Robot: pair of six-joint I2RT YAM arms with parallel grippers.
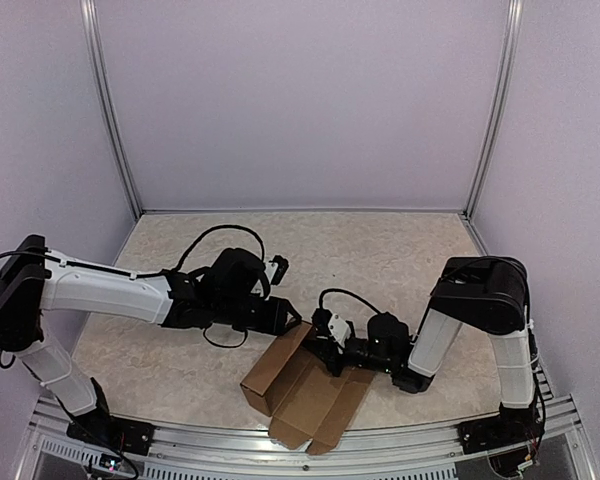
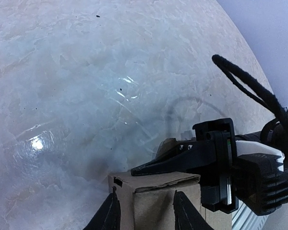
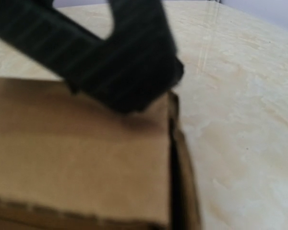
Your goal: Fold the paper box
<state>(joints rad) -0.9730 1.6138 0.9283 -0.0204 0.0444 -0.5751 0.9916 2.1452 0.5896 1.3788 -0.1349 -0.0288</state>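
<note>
The paper box (image 1: 305, 392) is a brown cardboard carton lying partly formed at the table's near edge, its flaps spread toward the front rail. My left gripper (image 1: 294, 322) is at the box's far upper end. In the left wrist view its jaws (image 2: 146, 194) stand apart, with an end corner of the box (image 2: 153, 203) between them. My right gripper (image 1: 322, 338) reaches in from the right. One of its fingers (image 2: 170, 164) lies flat along the box's top panel; the other is hidden. The lower left of the right wrist view is filled by blurred cardboard (image 3: 86, 158) with a dark gripper part (image 3: 120, 57) above it.
The marbled tabletop (image 1: 380, 250) stretches behind the box to the pale walls. A metal rail (image 1: 230, 440) runs along the near edge just under the box's flaps. Black cables (image 1: 205, 240) loop over the left arm, and the two grippers are almost touching.
</note>
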